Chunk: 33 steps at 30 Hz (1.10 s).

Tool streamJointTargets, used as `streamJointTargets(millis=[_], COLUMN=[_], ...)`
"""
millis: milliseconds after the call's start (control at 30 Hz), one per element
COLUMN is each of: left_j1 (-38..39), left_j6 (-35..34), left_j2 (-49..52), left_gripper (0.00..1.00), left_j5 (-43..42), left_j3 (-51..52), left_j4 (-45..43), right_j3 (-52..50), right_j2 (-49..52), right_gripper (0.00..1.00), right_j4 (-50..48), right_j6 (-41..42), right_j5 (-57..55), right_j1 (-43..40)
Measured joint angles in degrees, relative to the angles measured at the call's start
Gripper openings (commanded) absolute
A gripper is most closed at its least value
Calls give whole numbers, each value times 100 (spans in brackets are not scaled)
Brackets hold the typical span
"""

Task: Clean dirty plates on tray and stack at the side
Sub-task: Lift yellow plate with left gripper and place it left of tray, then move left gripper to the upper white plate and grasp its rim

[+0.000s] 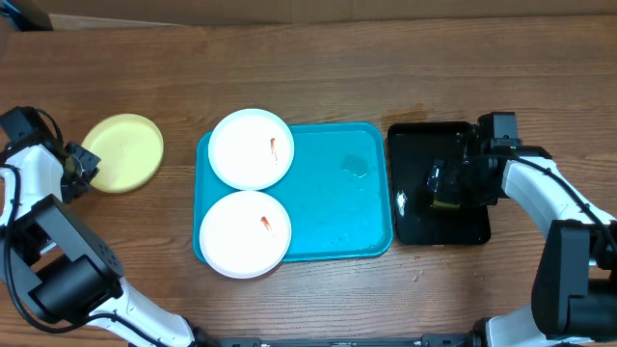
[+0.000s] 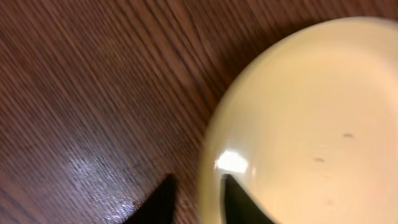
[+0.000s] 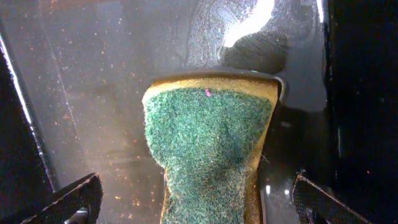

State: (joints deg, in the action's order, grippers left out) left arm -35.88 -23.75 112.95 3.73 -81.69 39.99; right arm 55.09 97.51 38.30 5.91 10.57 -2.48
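While your left claw (image 2: pixel 199 200) stands narrowly parted astride the rim of the yellow plate (image 2: pixel 311 118) on the surface (image 2: pixel 93 81), seemingly not pinching it, your right claw (image 3: pixel 199 196) gapes wide, with the sponge (image 3: pixel 208 137) in its gap. One smeared white plate (image 1: pixel 251 147) and a second white plate (image 1: pixel 244 232) lie on the tray (image 1: pixel 337 202) between both claws.

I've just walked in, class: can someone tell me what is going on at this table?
The left gripper straddles the rim of the yellow plate, which lies on the table beside the turquoise tray; its jaws look slack. Two white plates, each with a red smear, lie on the tray. The right gripper hangs open over the green sponge in the black tray.
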Motion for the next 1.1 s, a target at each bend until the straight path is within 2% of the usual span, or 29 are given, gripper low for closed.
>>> streamJointTargets(millis=[33,67,200,300,367,500,600,767,933,1100], left_j1=[0,0,0,61,197,623,1235,2157,2778,3206], left_j6=[46,68,503,927,1088,1198,1237,1241,1244,1261], left_j2=[7,11,11,-20,-236,-697,-1034,-1075,-1075,-1075], left_gripper=[69,70,64,63,59,58,54,59,58,54], left_j5=[35,55,-361,-1211,-1773,-2090,-2114,-1659,-1220,-940], left_j3=[0,0,-42,-120,-125,-166,-254,-122,258,636], left_j4=[2,7,334,369,431,715,1237,1659,1360,560], right_j3=[0,0,0,0,0,0,0,0,0,0], right_j2=[0,0,0,0,0,0,0,0,0,0], right_gripper=[99,99,99,100,100,100,100,100,100,100], right_j4=[0,2,-4,-11,-4,7,13,11,15,15], right_j6=[7,2,4,4,2,2,4,4,2,4], right_j5=[0,-2,-2,-4,-2,0,0,-2,0,-2], right_j1=[0,0,0,0,0,0,0,0,0,0])
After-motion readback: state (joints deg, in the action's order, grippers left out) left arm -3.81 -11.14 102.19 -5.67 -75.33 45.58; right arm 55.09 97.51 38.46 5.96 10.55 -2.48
